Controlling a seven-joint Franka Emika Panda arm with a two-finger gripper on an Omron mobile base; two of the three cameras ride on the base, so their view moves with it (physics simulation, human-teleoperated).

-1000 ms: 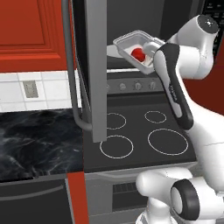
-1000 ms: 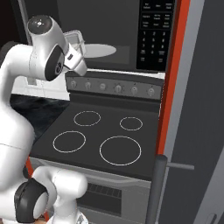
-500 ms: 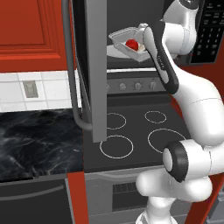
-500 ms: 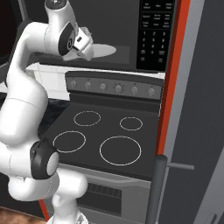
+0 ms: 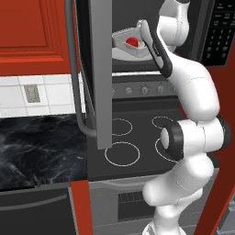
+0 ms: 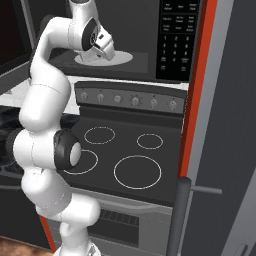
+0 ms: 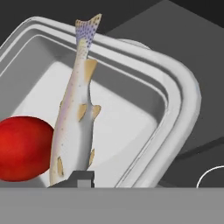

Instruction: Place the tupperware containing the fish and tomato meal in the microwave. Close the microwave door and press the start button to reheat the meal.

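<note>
Gripper (image 5: 143, 40): I see it clamped on tupperware (image 5: 124, 42) rim.
Tupperware: apparently over turntable (image 6: 122, 58) edge.
Door (image 5: 98, 73): wide open.

Light: you get even, flat rendered brightness in all 3 views, no visible source.
Shadows: soft grey shading inside the tupperware (image 7: 144, 131); the microwave (image 6: 145, 30) cavity stays dim.
Glare: none.
Focus: sharp near and far, edges slightly jagged.

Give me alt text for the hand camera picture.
A pale spotted fish lies lengthwise in a shallow white-grey container, with a round red tomato beside it. Dark surfaces lie beyond the container's rounded rim.
</note>
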